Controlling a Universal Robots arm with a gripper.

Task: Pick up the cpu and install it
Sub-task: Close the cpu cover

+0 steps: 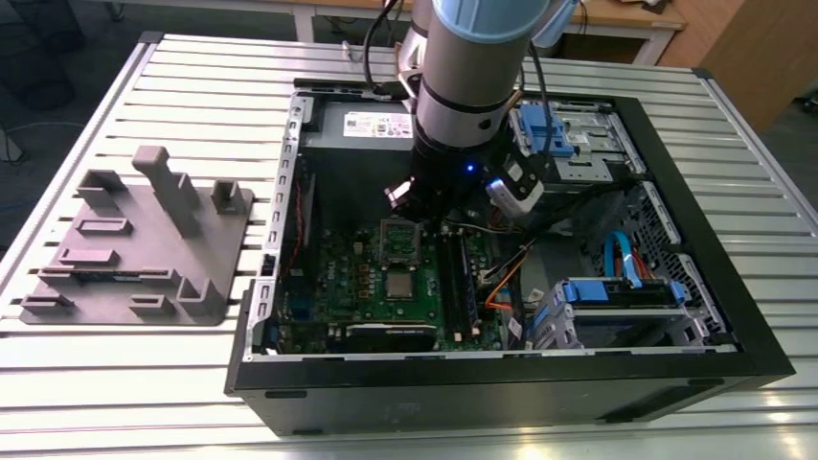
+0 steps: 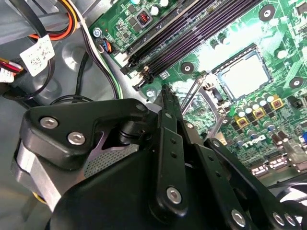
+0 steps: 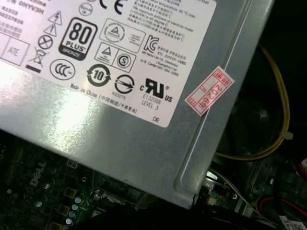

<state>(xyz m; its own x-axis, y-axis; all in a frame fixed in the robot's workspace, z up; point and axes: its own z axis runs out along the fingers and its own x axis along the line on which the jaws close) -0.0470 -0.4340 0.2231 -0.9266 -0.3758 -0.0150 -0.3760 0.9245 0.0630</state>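
Now: one cpu [image 2: 243,76] on one motherboard [image 2: 288,45]; one arm [image 1: 473,86] above.

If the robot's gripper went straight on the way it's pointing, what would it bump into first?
Probably the green motherboard, just beside the cpu. The gripper points there, though depth is unclear.

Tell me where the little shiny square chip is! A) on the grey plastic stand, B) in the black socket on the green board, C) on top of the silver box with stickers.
B: in the second wrist view the cpu lies flat inside the socket on the green motherboard.
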